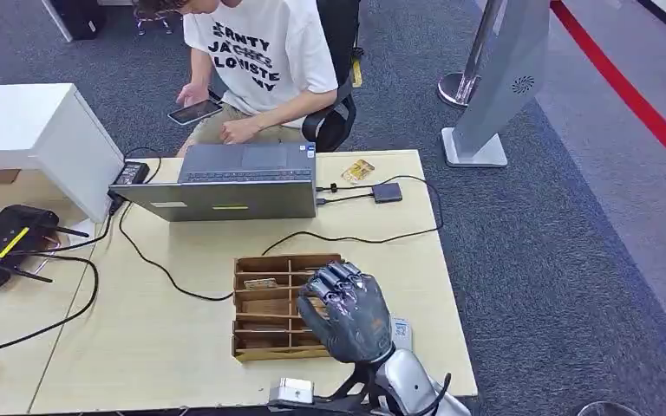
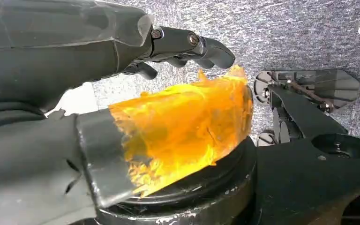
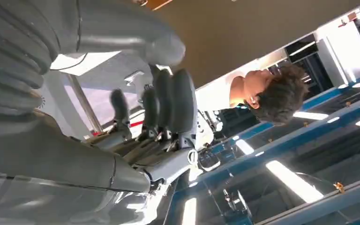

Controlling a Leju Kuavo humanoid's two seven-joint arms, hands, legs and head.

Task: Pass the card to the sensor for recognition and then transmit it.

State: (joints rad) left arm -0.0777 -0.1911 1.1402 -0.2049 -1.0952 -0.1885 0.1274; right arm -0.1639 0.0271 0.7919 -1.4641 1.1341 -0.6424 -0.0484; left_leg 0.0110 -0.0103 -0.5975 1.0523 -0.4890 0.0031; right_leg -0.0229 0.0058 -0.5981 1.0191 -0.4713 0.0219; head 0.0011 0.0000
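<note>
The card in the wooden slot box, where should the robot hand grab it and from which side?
Take the card by its raised upper edge, coming down from above: it sits between the dividers of the wooden box, so only that edge looks free. The right robot hand hovers beside it.

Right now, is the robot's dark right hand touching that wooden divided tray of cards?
No. In the head view the right hand overlaps the wooden divided tray, but its fingers are well above it.
</note>
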